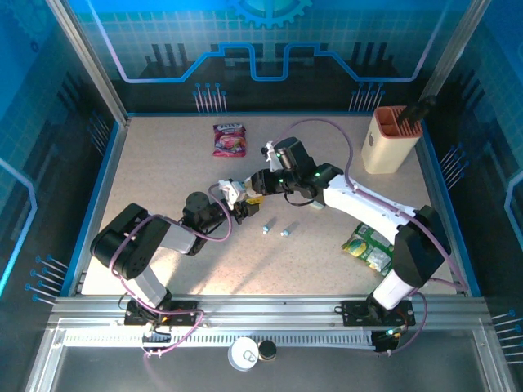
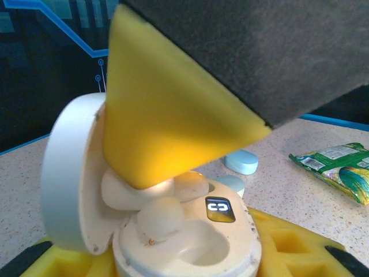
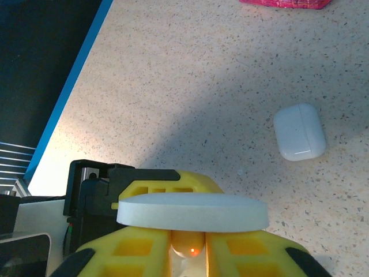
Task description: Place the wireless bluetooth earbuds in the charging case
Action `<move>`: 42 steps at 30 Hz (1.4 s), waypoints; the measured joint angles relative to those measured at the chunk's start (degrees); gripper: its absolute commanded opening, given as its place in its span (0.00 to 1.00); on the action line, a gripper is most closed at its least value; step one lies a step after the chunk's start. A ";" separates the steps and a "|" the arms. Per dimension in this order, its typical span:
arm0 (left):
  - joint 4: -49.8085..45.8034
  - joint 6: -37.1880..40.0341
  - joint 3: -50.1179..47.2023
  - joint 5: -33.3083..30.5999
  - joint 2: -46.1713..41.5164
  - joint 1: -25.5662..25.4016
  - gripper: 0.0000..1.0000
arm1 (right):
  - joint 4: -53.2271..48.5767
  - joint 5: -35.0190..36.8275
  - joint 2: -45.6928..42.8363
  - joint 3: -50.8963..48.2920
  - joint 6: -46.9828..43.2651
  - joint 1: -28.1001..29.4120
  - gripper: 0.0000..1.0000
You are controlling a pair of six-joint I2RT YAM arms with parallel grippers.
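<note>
Clamping the open white charging case [image 2: 190, 248] between the yellow pads of the left gripper [image 1: 235, 204], over the middle of the speckled desk [image 1: 163, 163], with the lid [image 2: 66, 173] swung up on the case's left side. Reaching into that case from above with the right gripper [image 1: 250, 191], fingers pressed nearly together, one yellow fingertip [image 2: 167, 115] down on a cream earbud [image 2: 130, 193] at the wells. Pinching or merely touching: cannot tell, with just a rounded cream piece [image 3: 188, 247] showing an orange glow in the slit between the fingers. Seated lower in the case, beside a lit logo panel [image 2: 220, 209]: another cream earbud [image 2: 160, 218]. Lying loose on the desk near the case, slightly apart: a pale-blue earbud [image 1: 266, 230] and a second pale-blue earbud [image 1: 285, 232]. Farther off: a closed white case [image 3: 298, 131], a pink snack bag [image 1: 230, 139], a green packet [image 1: 368, 245], a beige holder [image 1: 391, 139] at the far right corner.
</note>
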 measured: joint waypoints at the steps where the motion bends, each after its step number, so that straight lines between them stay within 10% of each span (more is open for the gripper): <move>1: -0.04 0.00 0.00 0.00 0.00 0.00 0.18 | -0.22 0.02 0.04 0.11 -0.13 0.02 0.17; 42: 0.87 0.00 0.00 -1.70 0.00 0.00 0.18 | -2.27 2.75 -0.50 0.79 -1.14 2.89 0.28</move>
